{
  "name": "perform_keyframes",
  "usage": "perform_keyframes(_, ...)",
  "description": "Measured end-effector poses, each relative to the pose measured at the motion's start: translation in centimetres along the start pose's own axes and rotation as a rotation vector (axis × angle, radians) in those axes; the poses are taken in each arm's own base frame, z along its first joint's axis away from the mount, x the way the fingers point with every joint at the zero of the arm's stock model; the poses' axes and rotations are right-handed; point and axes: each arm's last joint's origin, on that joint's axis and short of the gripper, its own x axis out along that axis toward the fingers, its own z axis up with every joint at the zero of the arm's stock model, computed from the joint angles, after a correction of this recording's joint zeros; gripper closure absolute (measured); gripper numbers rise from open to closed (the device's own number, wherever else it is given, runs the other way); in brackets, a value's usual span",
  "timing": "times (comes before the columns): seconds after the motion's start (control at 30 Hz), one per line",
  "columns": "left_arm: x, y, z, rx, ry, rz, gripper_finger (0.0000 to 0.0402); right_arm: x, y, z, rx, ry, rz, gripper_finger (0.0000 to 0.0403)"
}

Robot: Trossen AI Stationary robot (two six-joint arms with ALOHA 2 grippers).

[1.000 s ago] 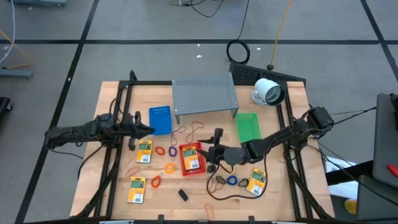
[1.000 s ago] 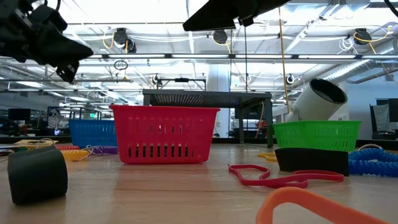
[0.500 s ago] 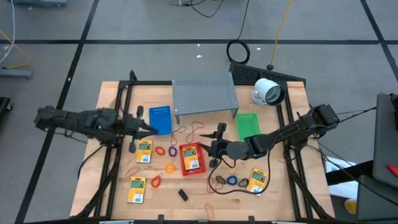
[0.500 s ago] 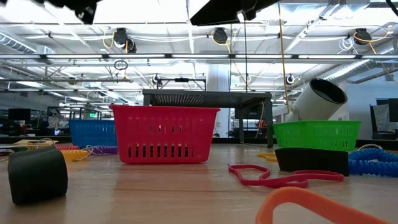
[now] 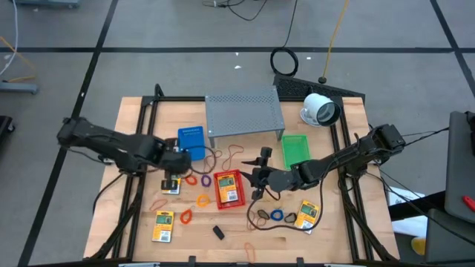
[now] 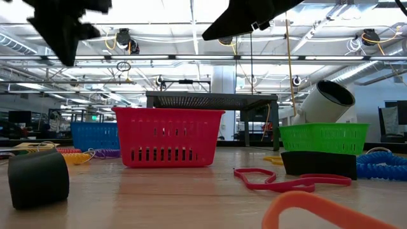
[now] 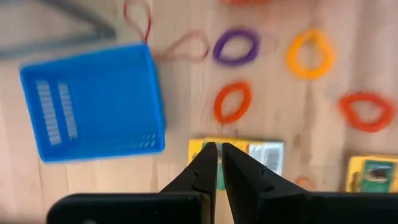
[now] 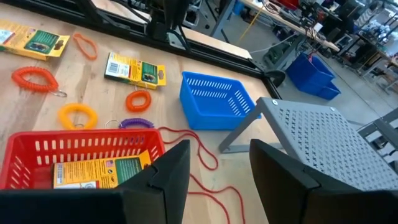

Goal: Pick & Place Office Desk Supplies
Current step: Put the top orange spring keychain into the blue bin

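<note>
Hovering over a yellow packet (image 7: 249, 155), the left pincer (image 7: 216, 163) is nearly closed, empty.

A wooden table (image 5: 133, 111) carries red (image 5: 228, 188), blue (image 5: 191, 142) and green baskets (image 5: 295, 150), a grey shelf (image 5: 245, 113), yellow packets (image 5: 162, 225), coloured bands (image 5: 185, 216).

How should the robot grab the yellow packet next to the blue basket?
Probably from straight above, pinching its two long edges. The yellow packet lies flat on the table, so only its thin edges offer a grip. The left hand hangs right over it, shut; it would need to open first.
</note>
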Motion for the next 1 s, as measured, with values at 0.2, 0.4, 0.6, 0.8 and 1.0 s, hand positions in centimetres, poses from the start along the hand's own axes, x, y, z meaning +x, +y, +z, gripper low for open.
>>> perform_keyframes(0.2,1.8,0.6,1.1,-0.034,0.067,-0.131,0.0359,0.3,-0.5,0.0,-0.056,0.004,-0.016,0.0248)
perform_keyframes(0.4,3.2,1.0,1.4,-0.103,0.113,-0.205,0.0301,0.7,-1.6,-0.1,-0.067,0.020,-0.041,0.0248)
perform_keyframes(0.6,6.2,1.4,-0.1,-0.139,0.203,-0.164,0.0221,0.9,-2.6,0.0,-0.084,0.025,-0.066,0.0248)
perform_keyframes(0.8,9.0,1.2,-1.3,-0.143,0.202,-0.160,0.0170,1.3,-3.3,-0.2,-0.110,0.037,-0.082,0.0248)
perform_keyframes(1.0,9.7,1.1,-0.9,-0.147,0.123,-0.195,0.0158,1.5,-3.6,-0.3,-0.089,0.040,-0.091,0.0248)
